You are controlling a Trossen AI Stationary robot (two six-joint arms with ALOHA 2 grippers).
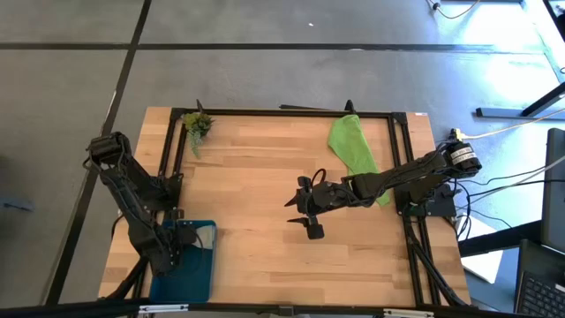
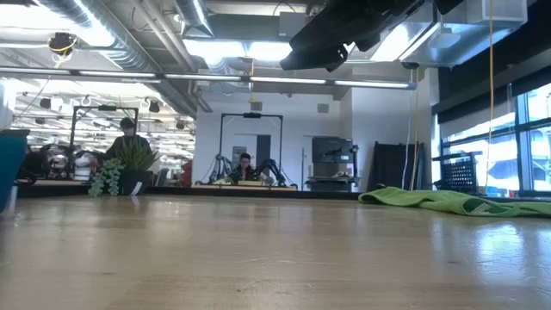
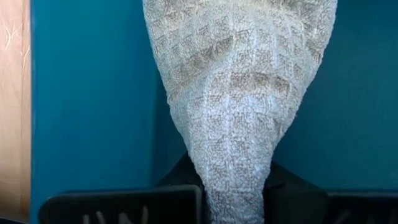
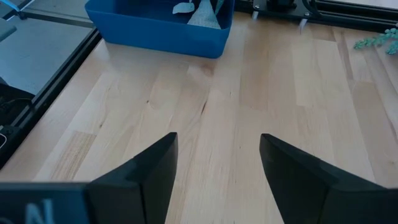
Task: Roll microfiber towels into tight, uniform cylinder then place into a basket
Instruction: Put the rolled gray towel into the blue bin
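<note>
Pale wood table point(image 1: 265, 203) under bright shop lighting. At its near left corner, left gripper point(image 3: 233, 199) clamped on grey waffle-weave towel point(image 3: 239, 93), lying inside teal basket point(image 1: 190, 274). Lime green towel point(image 1: 351, 146) lay crumpled, long axis near-to-far, far right; right gripper point(image 4: 217, 162) spread open mid-table, holding nothing.

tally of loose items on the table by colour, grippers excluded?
Grey: 1, the towel held inside the basket
Lime green: 1, the towel at the table's far right
Teal-blue: 1, the basket
Green: 1, plant sprig
Total: 4
</note>
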